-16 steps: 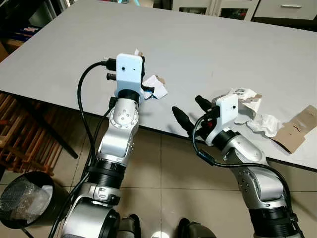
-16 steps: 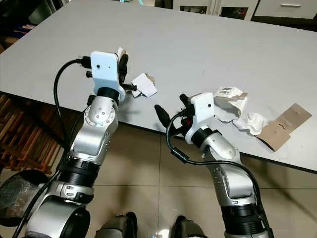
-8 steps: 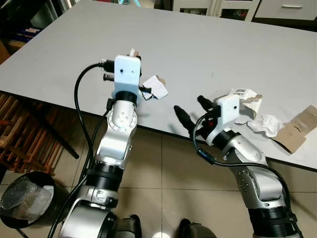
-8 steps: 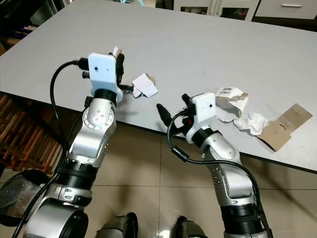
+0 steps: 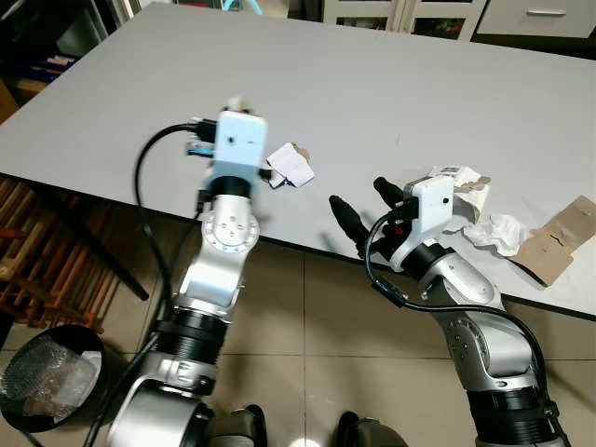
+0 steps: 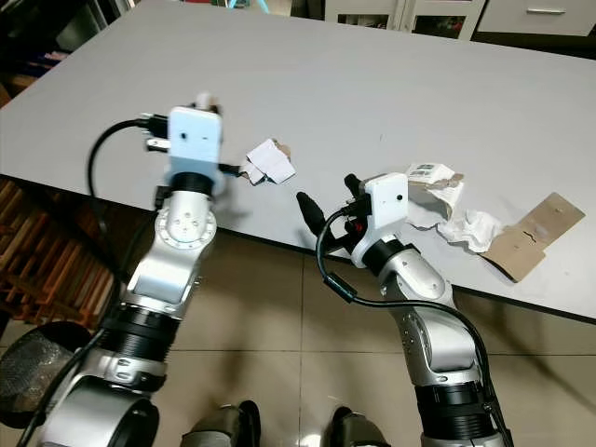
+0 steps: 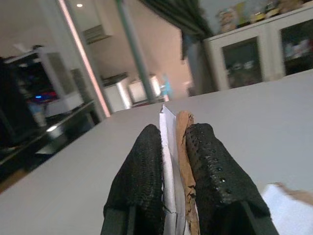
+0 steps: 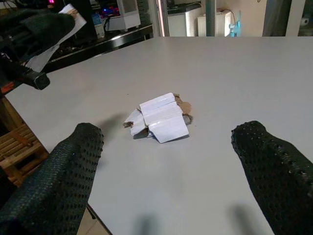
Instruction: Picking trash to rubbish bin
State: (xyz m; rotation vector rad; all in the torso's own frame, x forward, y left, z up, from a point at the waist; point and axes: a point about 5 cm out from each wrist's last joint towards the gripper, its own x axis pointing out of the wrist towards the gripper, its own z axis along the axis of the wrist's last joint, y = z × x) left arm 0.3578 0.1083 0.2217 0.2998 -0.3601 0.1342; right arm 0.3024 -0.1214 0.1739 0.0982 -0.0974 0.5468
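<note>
My left gripper is shut on a thin scrap of white paper and brown card, held above the grey table's near edge. Its white wrist housing looks blurred in the eye views. A folded, crumpled white paper lies on the table just right of that wrist. My right gripper hangs open at the table's front edge, its fingers spread wide, pointing toward the crumpled paper. A black mesh bin with a plastic liner stands on the floor at lower left.
More trash lies at the table's right: torn white packaging, a crumpled tissue and a brown cardboard piece. Wooden slats stand under the table on the left. Tiled floor lies between the arms.
My left wrist has swung a little to the left and away from the crumpled paper, still holding its scrap, and is motion-blurred. The right arm has barely moved.
</note>
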